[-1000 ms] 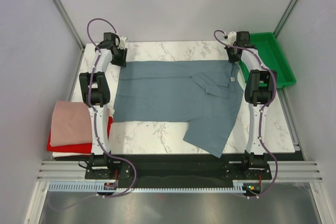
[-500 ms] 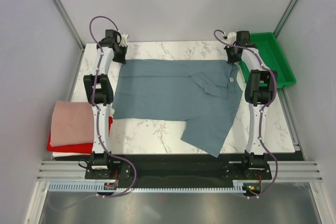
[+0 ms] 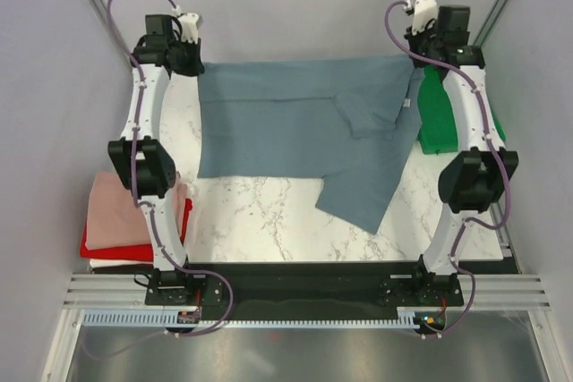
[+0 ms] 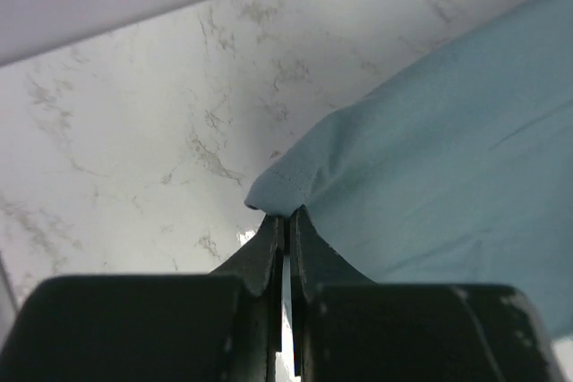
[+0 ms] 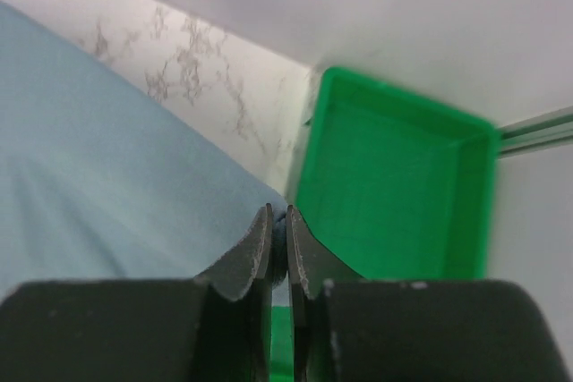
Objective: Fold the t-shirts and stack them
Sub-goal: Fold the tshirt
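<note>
1. The folded stack (image 3: 121,212), pale pink over red over white, lies at the left edge of the desk (image 3: 260,221), close beside the left arm's elbow; a careless swing of that arm could push it askew or off the edge.
2. The left fingers (image 4: 264,252) are pressed shut on a hemmed corner of the blue-grey t-shirt (image 3: 286,127), with only a small bite of cloth between the tips; with so little caught, a sharp pull might let it slip, and that side would drop.
3. The t-shirt is held up by its two far corners at the back of the desk; its far edge spans the gap between the arms, and its near part lies on the marble with a flap reaching toward the near right; uneven travel of the two arms would likely skew the cloth, and the flap could drag into a crease.
4. The right fingers (image 5: 251,252) are likewise closed on a thin pinch of the shirt's edge; the same slip is possible here.
5. The green tray (image 3: 436,123) sits just beside and below that grip; the hanging cloth could drape into it or catch on its rim.
</note>
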